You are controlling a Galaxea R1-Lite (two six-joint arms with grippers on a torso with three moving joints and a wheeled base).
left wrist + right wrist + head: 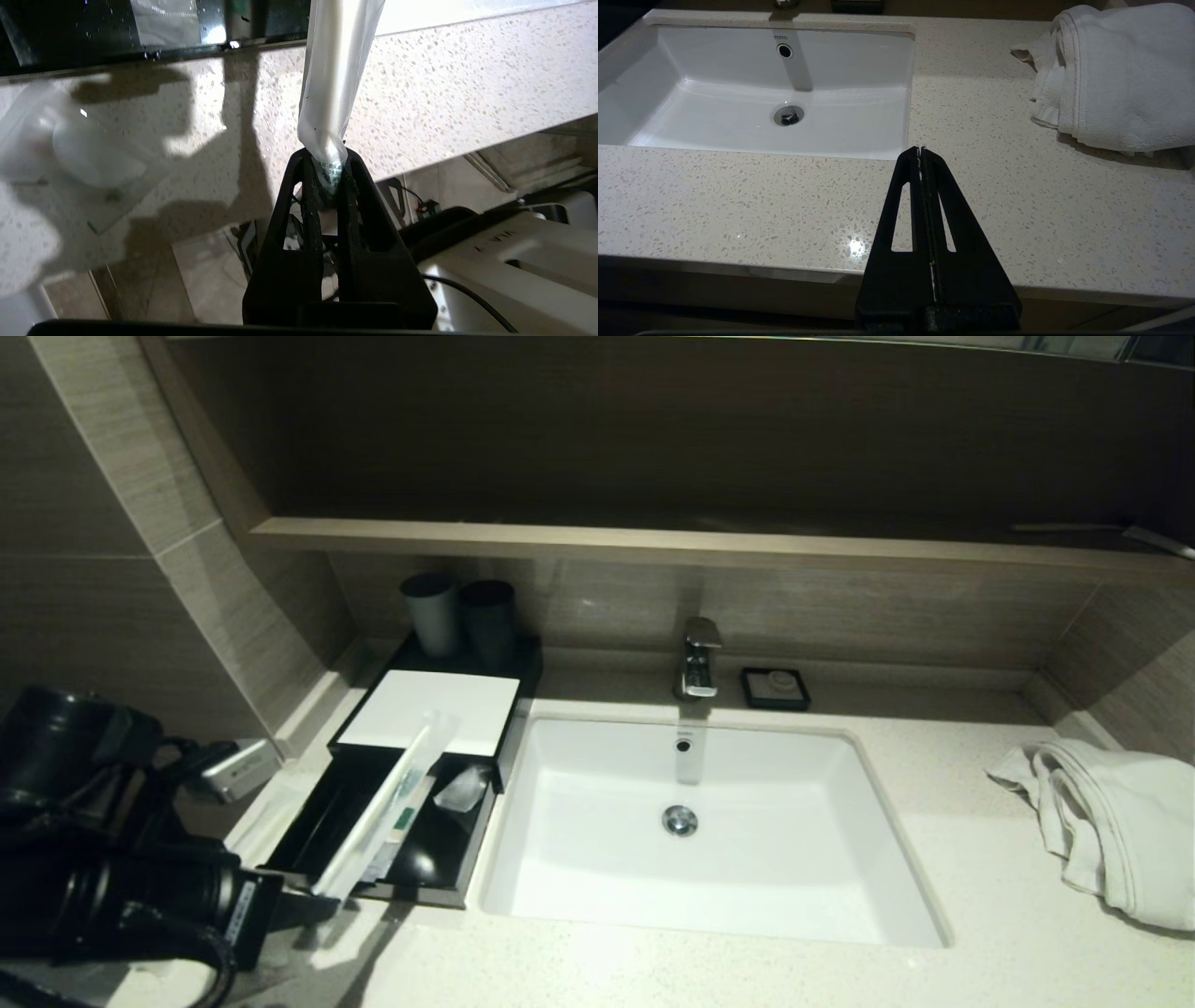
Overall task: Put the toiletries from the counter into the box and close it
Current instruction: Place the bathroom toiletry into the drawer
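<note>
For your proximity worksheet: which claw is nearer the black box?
Left. The left claw holds a wrapped packet beside the black box; the right claw hangs over the counter past the sink.

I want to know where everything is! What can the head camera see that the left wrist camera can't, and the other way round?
Only the head view shows the faucet, towel, two dark cups and the box's white lid.

Only the left wrist view shows the left gripper up close, shut on the end of the long wrapped packet, plus a round wrapped item on the counter.

Both show that packet, the black box and the speckled counter.
</note>
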